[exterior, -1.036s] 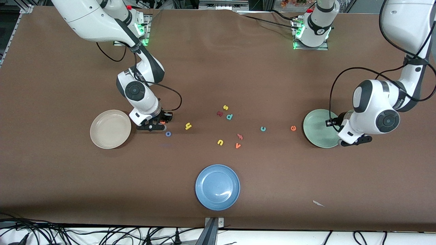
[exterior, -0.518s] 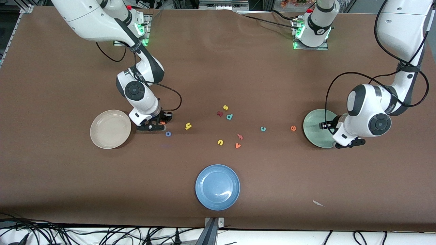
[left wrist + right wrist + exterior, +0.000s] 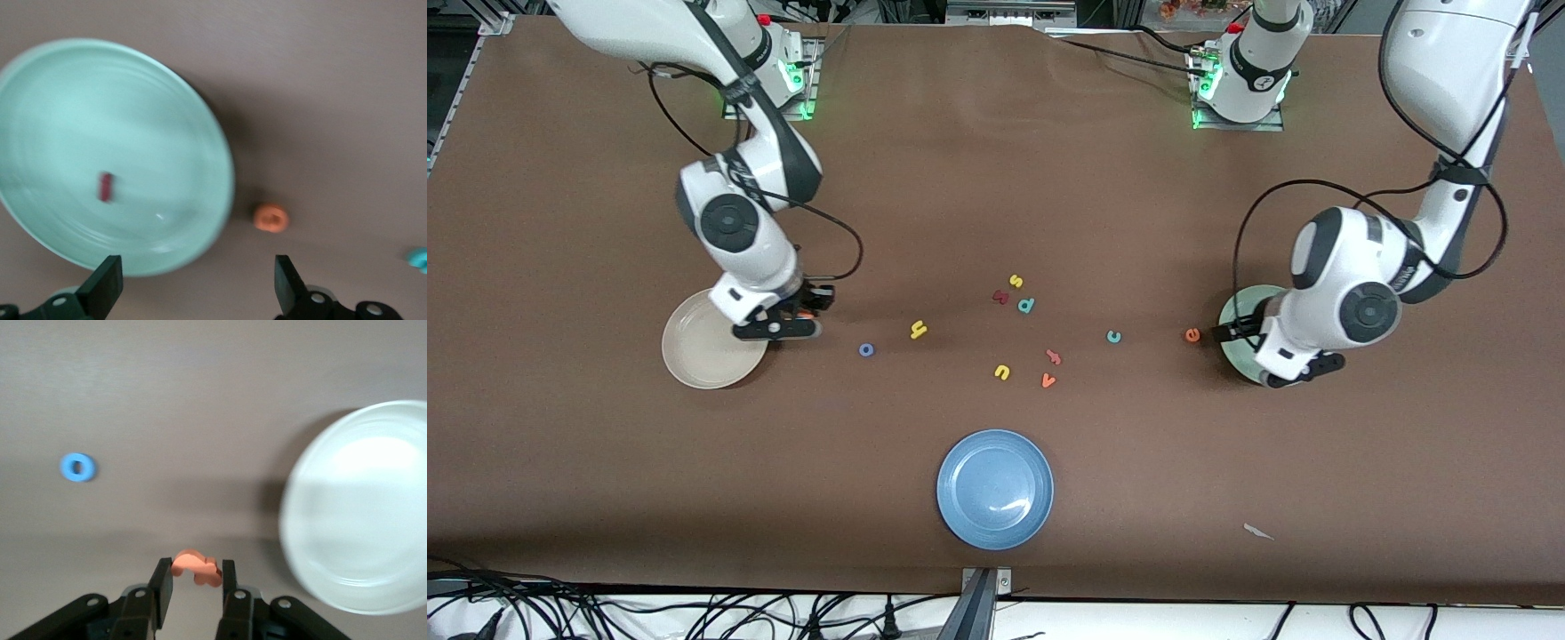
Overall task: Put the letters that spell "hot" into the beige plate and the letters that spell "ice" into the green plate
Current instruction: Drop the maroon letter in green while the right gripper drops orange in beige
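Now orange t [image 3: 195, 567] between right tool [image 3: 193, 581] fingers

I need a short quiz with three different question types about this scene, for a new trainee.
1. True or false: the dark red i lies in the green plate.
2. The right gripper is shut on: A) blue o B) orange t C) yellow h
3. Fill in: the left gripper, open, is over the edge of the green plate, near the orange ___.

Key: 1 true; 2 B; 3 e. The beige plate holds no letter yet.
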`<state>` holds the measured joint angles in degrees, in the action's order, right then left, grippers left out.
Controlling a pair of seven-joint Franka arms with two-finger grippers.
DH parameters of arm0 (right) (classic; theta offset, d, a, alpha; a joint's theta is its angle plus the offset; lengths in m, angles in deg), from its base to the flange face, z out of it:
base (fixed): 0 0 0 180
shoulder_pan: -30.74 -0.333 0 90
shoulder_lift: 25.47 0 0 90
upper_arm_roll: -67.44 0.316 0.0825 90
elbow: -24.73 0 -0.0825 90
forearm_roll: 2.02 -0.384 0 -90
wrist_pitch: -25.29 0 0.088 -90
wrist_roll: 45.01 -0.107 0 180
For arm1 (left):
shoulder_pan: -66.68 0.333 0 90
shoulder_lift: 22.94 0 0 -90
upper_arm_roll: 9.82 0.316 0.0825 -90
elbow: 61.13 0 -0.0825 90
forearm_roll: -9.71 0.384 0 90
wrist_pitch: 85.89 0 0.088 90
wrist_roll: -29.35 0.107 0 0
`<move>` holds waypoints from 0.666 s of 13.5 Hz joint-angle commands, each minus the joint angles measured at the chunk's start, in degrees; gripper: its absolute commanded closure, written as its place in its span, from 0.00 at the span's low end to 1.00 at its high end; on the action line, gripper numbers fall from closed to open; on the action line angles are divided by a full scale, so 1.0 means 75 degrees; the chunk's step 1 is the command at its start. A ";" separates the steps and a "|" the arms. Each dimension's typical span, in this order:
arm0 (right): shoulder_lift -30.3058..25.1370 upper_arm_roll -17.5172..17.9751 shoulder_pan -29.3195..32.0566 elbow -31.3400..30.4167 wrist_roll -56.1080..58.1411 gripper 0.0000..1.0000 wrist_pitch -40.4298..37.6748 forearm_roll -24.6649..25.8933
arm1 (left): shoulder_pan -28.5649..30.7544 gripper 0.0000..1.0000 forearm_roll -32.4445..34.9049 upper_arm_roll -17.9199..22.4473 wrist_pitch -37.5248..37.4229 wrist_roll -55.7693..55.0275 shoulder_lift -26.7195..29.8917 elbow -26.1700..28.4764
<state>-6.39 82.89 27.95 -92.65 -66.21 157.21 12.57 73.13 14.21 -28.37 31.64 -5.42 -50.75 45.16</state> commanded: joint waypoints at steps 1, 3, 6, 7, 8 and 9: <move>-0.0668 -0.0298 0.0547 -0.0461 0.1415 0.73 -0.0222 0.0011 | -0.0098 0.00 0.0022 -0.0524 0.0021 -0.1429 0.0099 -0.0086; -0.0868 -0.0884 0.0571 -0.0765 0.2365 0.71 -0.0152 0.0011 | -0.0390 0.00 0.0034 -0.0584 0.0032 -0.2287 -0.0053 -0.0285; -0.0892 -0.1285 0.0712 -0.0919 0.3212 0.62 0.0211 -0.0024 | -0.0579 0.00 0.0034 -0.0584 0.0068 -0.2629 -0.0135 -0.0368; -0.0880 -0.1298 0.0724 -0.0943 0.3202 0.43 0.0305 -0.0036 | -0.0614 0.00 0.0034 -0.0584 0.0079 -0.2641 -0.0147 -0.0379; -0.0845 -0.1298 0.0724 -0.0943 0.3190 0.23 0.0387 -0.0048 | -0.0615 0.00 0.0022 -0.0584 0.0068 -0.2642 -0.0147 -0.0368; -0.0822 -0.1286 0.0735 -0.0943 0.3167 0.20 0.0434 -0.0048 | -0.0615 0.00 0.0022 -0.0584 0.0091 -0.2653 -0.0147 -0.0379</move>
<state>-11.33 72.92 33.48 -98.13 -43.18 159.02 12.56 68.81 14.21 -32.93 32.24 -24.32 -51.21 43.51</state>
